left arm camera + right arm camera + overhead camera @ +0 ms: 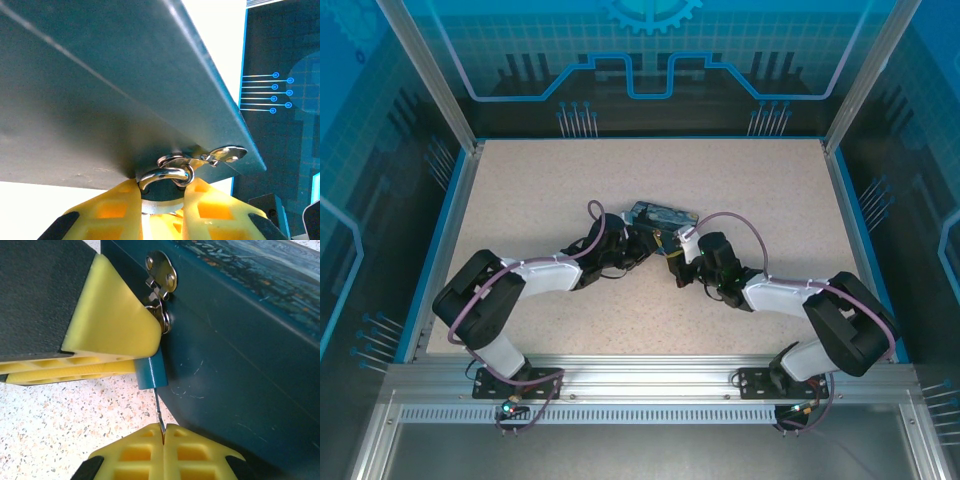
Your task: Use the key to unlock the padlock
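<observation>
now, at lower centre of the right wrist frame, the right yellow two-finger pincer (164, 432) is pressed together on the thin silvery metal key (158, 412), its tip at the underside of the small blue-teal padlock (150, 374). the left yellow pincer (162, 192) clamps that padlock, hung on the silvery hasp (162, 272) of the dark blue painted tin (240, 340).

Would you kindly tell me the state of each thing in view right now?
tin: lid shut, hasp fastened.
padlock: shackle closed through the hasp.
key: blade up into the padlock's underside.
left gripper: shut on padlock.
right gripper: shut on key.
</observation>
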